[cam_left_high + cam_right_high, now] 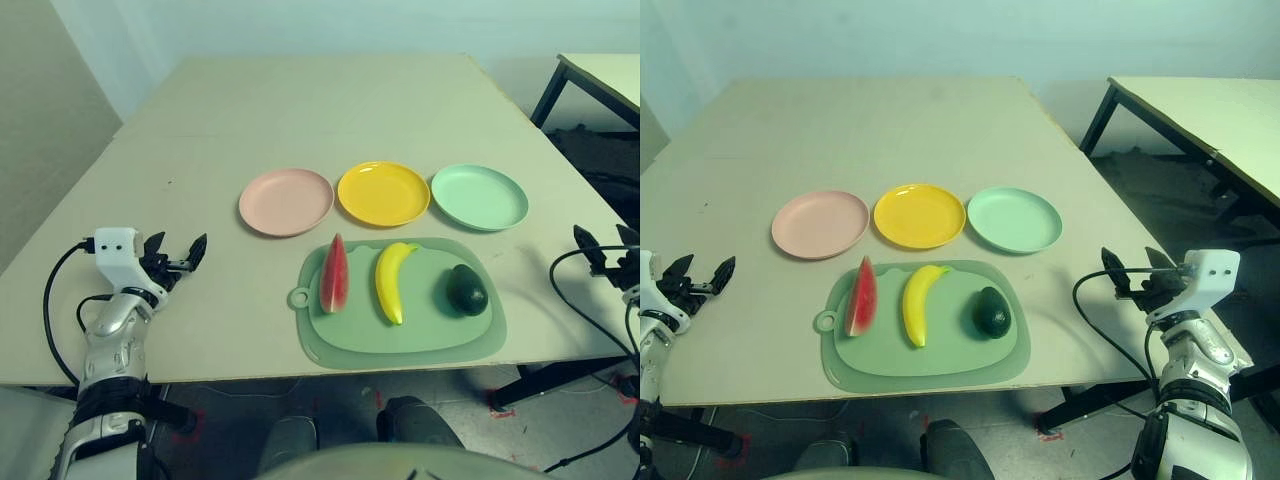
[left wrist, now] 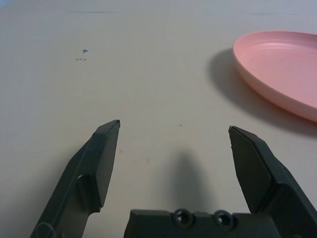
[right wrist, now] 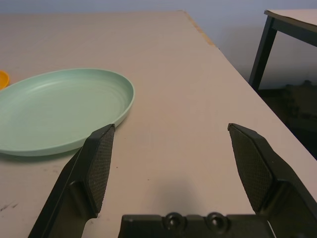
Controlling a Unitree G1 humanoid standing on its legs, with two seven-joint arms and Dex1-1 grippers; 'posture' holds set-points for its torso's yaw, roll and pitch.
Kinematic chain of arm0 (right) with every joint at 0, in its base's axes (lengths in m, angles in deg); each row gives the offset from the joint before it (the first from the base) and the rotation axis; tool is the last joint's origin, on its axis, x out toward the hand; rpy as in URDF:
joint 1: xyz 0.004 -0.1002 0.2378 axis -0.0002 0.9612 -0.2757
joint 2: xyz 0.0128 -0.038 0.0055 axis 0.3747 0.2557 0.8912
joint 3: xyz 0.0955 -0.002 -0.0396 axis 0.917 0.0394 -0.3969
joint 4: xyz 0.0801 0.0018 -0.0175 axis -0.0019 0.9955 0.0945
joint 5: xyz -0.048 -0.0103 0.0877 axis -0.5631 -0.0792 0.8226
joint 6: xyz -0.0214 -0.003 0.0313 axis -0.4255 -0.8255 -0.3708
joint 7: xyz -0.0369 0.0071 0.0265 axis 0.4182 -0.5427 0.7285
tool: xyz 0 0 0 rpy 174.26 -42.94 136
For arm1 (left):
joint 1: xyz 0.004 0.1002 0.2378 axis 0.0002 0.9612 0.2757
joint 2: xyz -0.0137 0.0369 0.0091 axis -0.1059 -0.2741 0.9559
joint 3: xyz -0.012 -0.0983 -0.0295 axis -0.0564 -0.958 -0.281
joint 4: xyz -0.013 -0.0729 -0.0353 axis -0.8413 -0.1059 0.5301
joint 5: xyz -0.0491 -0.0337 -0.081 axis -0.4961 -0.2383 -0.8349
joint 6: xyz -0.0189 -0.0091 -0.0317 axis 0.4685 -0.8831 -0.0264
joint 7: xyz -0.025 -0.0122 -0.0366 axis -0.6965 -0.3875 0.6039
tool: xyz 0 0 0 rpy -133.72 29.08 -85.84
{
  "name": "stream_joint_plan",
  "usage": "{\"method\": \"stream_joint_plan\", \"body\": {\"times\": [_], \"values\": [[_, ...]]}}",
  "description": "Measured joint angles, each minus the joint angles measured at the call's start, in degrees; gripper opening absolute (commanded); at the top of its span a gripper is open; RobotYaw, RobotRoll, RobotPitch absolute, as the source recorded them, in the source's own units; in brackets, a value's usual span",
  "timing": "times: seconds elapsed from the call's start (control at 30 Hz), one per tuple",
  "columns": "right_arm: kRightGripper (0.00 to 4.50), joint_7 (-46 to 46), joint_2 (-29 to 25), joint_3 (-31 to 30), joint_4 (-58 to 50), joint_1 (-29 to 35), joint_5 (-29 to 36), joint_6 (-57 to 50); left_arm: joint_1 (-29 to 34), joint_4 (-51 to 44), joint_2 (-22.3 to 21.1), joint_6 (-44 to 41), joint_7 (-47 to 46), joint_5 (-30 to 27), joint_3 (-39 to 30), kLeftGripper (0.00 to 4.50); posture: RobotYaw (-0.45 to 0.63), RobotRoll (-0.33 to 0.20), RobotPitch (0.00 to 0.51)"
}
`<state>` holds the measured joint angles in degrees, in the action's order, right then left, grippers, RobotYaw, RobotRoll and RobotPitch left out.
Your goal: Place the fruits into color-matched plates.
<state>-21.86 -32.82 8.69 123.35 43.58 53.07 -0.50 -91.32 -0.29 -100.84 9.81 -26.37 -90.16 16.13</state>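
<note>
Here, I used the green cutting mat (image 1: 400, 345) as my landmark. On it lay the watermelon wedge (image 1: 334, 274) at the left end, the banana (image 1: 391, 281) in the middle and the avocado (image 1: 466, 289) at the right end. Just beyond the mat sat three plates in a row: the pink plate (image 1: 286, 201), the yellow plate (image 1: 383, 193) and the mint green plate (image 1: 479, 196). Well left of the mat, my left gripper (image 1: 178, 254) stood wide and held nothing. Well right of it, my right gripper (image 1: 1128, 271) was equally wide and unloaded.
</note>
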Motion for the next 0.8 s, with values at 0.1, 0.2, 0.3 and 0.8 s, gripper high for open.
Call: {"method": "stream_joint_plan", "body": {"times": [0.1, 0.2, 0.3, 0.8], "values": [[4.5, 0.21, 0.16, -0.19, 0.55, -0.99, -0.37, 0.24, 1.4, -1.15, 0.0, -0.23, -0.36, -0.46, -0.82, 4.47, -0.12, 0.0, 0.016], [4.5, 0.3, 0.21, -0.28, 0.61, -1.68, -0.45, 1.1, 2.4, -1.5, -0.01, -0.3, -0.36, -0.94, -1.34, 4.47, -0.12, 0.0, 0.014], [4.5, -0.02, 0.87, -0.36, 0.59, -1.67, -0.45, 1.5, 2.5, -1.33, -0.35, -0.3, 0.06, -1.21, -1.63, 4.47, -0.12, 0.0, 0.014], [4.5, -4.4, 4.86, -3.31, -3.99, -0.03, -0.46, 1.51, 0.37, -4.43, -12.04, -9.52, 31.72, -14.08, -2.44, 4.47, -0.1, 0.0, 0.046]]}}
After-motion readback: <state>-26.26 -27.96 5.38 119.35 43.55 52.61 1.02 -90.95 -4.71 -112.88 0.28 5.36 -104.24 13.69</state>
